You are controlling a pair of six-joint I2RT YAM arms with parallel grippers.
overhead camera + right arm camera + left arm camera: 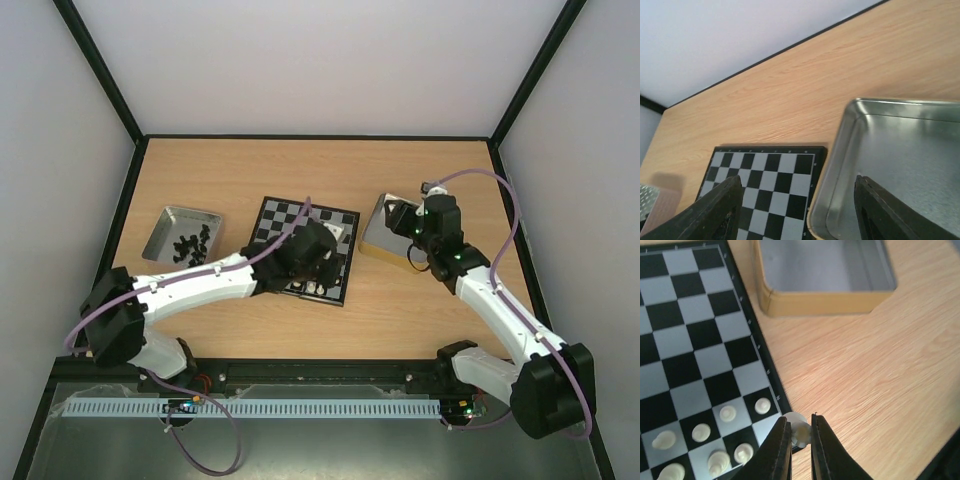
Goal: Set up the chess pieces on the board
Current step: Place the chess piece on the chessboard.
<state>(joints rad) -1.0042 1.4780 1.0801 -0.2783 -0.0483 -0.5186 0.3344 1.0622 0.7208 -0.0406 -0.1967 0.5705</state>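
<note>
The board (pixel 283 223) lies mid-table; it also shows in the left wrist view (pixel 685 330) and the right wrist view (pixel 771 180). Several cream-white pieces (pixel 728 413) stand on its near corner squares. My left gripper (pixel 801 437) is shut on a cream-white piece (pixel 802 432), held just above the board's near right corner rim. In the top view the left gripper (pixel 318 262) hovers over the board's near right part. Black pieces (pixel 190 247) lie in the left tin. My right gripper (pixel 797 210) is open and empty above the right tin's left rim.
A silvery tin (pixel 160 232) stands left of the board. A second tin (pixel 378 230) stands right of it, its inside bare in the wrist views (pixel 825 265) (pixel 900 165). Black-edged walls ring the table.
</note>
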